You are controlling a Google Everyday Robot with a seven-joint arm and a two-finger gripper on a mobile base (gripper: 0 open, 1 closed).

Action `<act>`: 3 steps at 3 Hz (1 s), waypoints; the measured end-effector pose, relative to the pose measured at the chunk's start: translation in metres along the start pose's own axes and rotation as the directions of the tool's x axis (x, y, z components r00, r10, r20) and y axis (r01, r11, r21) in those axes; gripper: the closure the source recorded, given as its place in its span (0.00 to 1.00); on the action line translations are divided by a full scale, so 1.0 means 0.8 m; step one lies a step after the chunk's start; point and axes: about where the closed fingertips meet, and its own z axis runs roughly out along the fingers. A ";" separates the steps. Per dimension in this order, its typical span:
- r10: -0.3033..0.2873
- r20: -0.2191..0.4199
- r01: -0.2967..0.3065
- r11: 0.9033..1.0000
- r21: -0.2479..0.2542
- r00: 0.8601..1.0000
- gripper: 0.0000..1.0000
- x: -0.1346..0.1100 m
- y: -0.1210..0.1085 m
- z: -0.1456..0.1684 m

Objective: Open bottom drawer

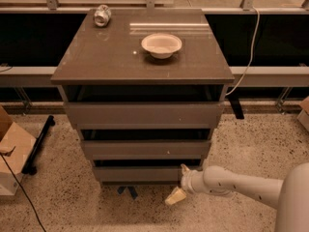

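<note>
The bottom drawer is the lowest and narrowest of three grey-brown flat fronts in the cabinet, with a dark gap above it. My gripper reaches in from the lower right on a white arm. It sits at the drawer's right end, one tan finger pointing down toward the floor and another up by the drawer's top right corner.
A white bowl and a tipped silver can rest on the cabinet top. A cardboard box stands at the left on the speckled floor. A white cable hangs at the right.
</note>
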 end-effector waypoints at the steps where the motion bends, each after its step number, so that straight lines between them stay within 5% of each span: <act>1: 0.002 0.003 -0.002 1.000 -0.006 1.000 0.00 0.002 0.000 0.005; 3: 0.028 0.067 -0.032 0.997 0.063 0.997 0.00 0.014 -0.024 0.046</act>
